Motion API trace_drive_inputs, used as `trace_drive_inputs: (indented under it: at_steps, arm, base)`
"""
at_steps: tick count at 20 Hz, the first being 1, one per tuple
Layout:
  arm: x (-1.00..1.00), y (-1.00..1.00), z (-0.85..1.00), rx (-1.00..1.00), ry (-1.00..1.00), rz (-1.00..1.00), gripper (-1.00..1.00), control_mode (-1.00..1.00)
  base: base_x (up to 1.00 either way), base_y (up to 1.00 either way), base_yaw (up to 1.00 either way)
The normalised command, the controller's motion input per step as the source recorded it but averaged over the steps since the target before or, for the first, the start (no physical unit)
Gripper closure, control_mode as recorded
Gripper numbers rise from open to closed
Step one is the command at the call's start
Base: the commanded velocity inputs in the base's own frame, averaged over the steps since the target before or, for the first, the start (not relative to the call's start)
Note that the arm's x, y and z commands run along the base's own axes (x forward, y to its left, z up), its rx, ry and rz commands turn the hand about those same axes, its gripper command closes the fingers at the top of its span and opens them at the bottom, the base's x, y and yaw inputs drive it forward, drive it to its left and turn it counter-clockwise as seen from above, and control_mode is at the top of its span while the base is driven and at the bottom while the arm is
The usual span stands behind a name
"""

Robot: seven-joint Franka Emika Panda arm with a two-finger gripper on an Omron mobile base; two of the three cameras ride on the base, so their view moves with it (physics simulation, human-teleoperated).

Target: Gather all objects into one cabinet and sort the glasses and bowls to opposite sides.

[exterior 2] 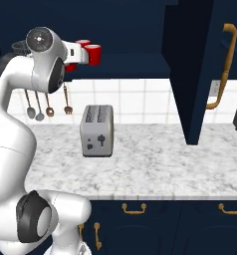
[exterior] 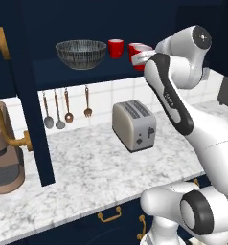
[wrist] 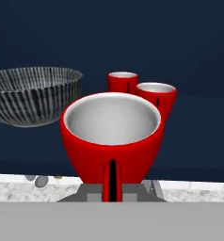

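Fingers [wrist: 111,190] around red cup [wrist: 111,136]

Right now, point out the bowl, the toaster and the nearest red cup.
bowl [exterior: 81,53], left base view, its patterned outer wall.
toaster [exterior: 134,125], left base view, its side.
nearest red cup [wrist: 111,150], hand view, its red front wall.

Grey mesh bowl [exterior: 81,53] and three upright red cups [wrist: 112,136] inside the open navy cabinet [exterior: 34,91]

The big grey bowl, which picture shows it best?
The left base view: the grey bowl sits whole on the cabinet shelf, left of the red cups. The hand view catches most of it at the left edge. In the right base view the arm hides it.
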Motion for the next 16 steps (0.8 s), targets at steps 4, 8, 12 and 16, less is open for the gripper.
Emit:
trace_drive_inputs:
  at_steps: [4,8,12,16]
  arm:
    - [0.06,0.00,-0.03,0.00,0.01,0.00,1.00,-1.00]
    - [0.22,0.10,-0.11,0.00,0.00,-0.01,1.00,-1.00]
    - [0.26,0.18,-0.12,-0.01,0.00,-0.01,1.00,-1.00]
    - [0.36,0.10,-0.02,0.00,0.00,-0.02,1.00,-1.00]
  base:
    - [0.00,0.00,0.00]
    - [0.00,0.00,0.00]
    - [0.00,0.00,0.00]
    - [0.00,0.00,0.00]
